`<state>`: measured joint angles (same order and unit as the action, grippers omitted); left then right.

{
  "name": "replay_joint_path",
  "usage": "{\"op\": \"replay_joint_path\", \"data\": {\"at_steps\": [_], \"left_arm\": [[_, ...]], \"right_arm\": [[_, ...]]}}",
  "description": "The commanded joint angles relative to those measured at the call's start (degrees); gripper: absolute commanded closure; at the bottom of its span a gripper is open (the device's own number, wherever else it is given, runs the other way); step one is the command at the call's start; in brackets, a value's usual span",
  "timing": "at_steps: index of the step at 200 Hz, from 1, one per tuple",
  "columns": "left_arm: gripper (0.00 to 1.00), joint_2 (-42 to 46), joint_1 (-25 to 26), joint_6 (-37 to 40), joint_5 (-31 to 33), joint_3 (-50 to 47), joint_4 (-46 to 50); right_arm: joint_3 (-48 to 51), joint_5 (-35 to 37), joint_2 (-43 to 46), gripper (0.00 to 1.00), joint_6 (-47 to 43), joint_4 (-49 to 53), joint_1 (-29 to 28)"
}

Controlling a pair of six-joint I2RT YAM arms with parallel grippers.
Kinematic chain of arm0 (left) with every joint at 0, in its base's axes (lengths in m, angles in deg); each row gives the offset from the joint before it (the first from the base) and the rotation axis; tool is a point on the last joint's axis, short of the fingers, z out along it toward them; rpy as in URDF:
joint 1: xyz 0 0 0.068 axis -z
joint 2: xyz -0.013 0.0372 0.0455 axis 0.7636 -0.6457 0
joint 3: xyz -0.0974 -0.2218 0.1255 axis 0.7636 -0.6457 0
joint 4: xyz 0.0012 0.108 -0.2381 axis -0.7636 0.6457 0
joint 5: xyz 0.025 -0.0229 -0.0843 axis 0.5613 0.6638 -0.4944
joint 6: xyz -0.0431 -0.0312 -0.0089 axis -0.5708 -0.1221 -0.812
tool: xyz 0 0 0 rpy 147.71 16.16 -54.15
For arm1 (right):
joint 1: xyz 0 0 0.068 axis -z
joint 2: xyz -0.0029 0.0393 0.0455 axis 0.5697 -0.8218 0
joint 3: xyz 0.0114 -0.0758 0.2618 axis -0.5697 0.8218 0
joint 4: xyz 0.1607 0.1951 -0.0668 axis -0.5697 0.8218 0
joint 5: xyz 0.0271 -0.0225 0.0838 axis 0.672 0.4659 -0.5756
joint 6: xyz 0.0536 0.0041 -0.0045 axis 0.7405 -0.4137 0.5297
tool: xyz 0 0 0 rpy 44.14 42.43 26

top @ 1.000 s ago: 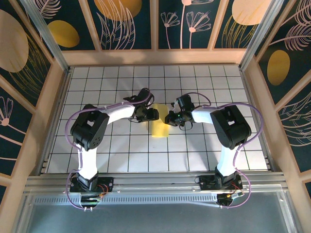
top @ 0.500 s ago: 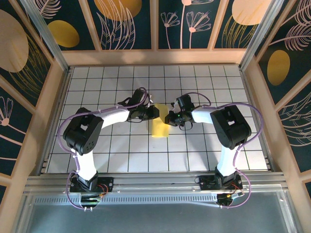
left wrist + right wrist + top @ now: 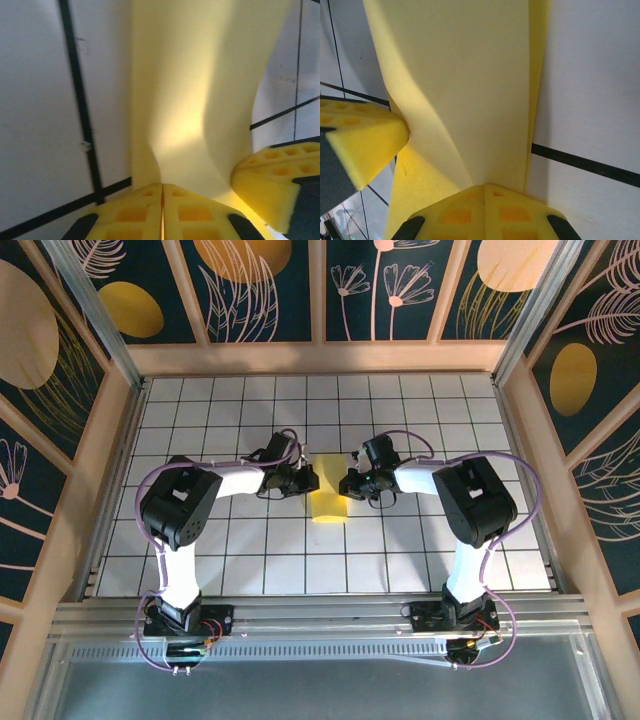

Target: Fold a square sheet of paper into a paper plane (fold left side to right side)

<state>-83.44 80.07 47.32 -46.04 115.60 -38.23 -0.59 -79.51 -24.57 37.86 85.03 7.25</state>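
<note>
The square sheet of paper [image 3: 330,495] is yellow and lies mid-table as a tall, narrow doubled strip, with no paper plane shape to it. My left gripper [image 3: 311,481] is shut on the strip's left edge. In the left wrist view its yellow fingers [image 3: 162,186] meet on the paper [image 3: 200,75], which curves up into them. My right gripper [image 3: 346,484] is shut on the right edge. From the right wrist its jaws [image 3: 485,187] pinch the sheet [image 3: 460,75], and the other gripper's finger [image 3: 362,142] presses in from the left.
The table [image 3: 450,540] is white with a black grid, fenced by wooden rails and dark painted wall panels [image 3: 260,290]. Both arms reach inward from their bases at the near edge, elbows out to the sides.
My left gripper has closed onto the paper's left edge and drawn slightly left, uncovering more of the strip. The right gripper has stayed shut in place.
</note>
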Motion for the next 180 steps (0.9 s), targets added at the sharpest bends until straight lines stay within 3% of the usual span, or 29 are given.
{"op": "replay_joint_path", "data": {"at_steps": [1, 73, 117, 180], "left_arm": [[0.92, -1.09, -1.29, 1.73, -0.36, -1.98, -1.91], [0.93, 2.34, -2.59, 3.96, 2.44, -2.91, 0.35], [0.95, 5.48, -1.28, 4.37, 0.92, -1.21, -0.27], [0.96, -0.45, 2.39, 4.68, 0.95, 3.83, 2.29]], "right_arm": [[2.33, 8.27, -4.34, 1.00, -1.49, 7.13, -0.29], [1.76, 8.36, -4.32, 1.00, -1.94, 7.56, -0.26], [1.55, 8.27, -4.16, 1.00, -1.97, 7.55, -0.33], [1.22, 8.26, -4.14, 1.00, -1.88, 7.81, -0.31]]}}
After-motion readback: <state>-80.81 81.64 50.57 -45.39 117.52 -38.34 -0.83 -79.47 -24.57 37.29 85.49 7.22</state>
